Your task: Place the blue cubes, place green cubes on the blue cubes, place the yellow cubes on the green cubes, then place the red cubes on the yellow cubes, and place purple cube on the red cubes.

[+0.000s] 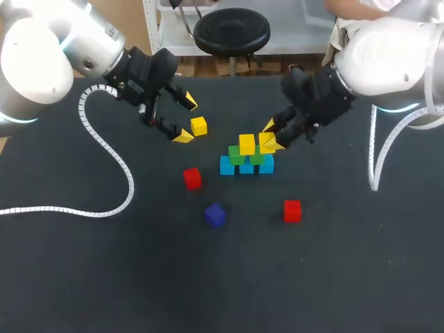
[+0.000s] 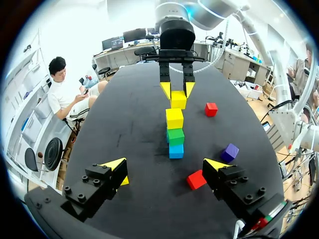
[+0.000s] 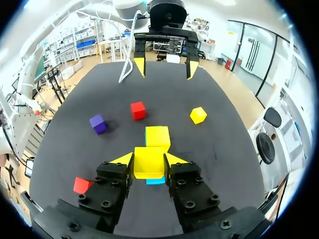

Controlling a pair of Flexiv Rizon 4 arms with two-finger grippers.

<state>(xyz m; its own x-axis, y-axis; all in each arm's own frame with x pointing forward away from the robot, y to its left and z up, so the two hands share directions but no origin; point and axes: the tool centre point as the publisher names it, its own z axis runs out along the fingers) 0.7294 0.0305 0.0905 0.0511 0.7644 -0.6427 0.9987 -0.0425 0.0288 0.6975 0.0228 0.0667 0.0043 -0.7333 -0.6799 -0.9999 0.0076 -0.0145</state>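
Right claw, its arm slanting down from the upper right, is clenched on a yellow cube at the right top of the stack, frame centre. The cube is probably light, rigid and smooth, best held by opposite flat faces. Left claw, released, hangs beside a loose yellow cube on the bench.

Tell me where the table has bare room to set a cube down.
Bare black tabletop lies on the near side of the small purple cube and the red cube on the right. Crowded: around the blue-green-yellow cube stack, where the right gripper holds a yellow cube.
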